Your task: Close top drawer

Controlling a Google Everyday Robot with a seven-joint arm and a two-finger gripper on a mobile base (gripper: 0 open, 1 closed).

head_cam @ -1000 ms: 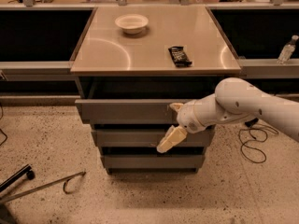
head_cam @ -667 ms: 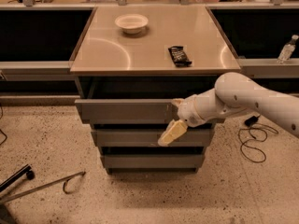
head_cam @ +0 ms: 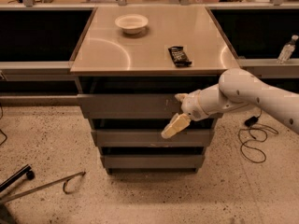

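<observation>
The gripper (head_cam: 178, 111) is at the right part of the front panel of the top drawer (head_cam: 126, 106). Its fingers (head_cam: 174, 126) are spread and hold nothing. The arm (head_cam: 252, 92) reaches in from the right. The drawer's long axis runs left-right, and it stands partly out beneath the counter (head_cam: 117, 55). Closing it probably calls for a push rearward, into the cabinet.
</observation>
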